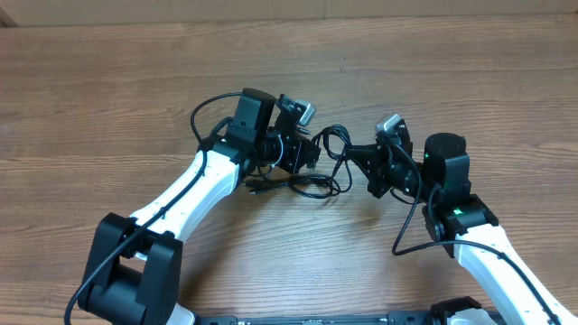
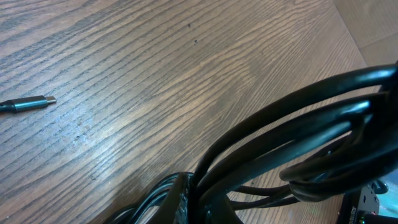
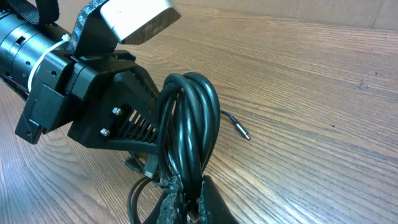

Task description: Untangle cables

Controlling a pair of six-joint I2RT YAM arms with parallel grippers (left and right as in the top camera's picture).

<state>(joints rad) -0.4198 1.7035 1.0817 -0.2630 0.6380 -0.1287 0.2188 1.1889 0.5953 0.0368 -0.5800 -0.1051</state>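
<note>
1. The bunch of thin black flexible cables (image 1: pixel 316 185) lies partly on the brown wooden table (image 1: pixel 135 81), between the two grippers.
2. The right gripper (image 3: pixel 189 202) pinches an upright loop of the bunch. Strands partly hide the fingertips of the left gripper (image 1: pixel 305 152), but it is shut.
3. The bunch's long axis runs from arm to arm, with both about equally near, so loosening it likely means drawing sideways, apart.
</note>
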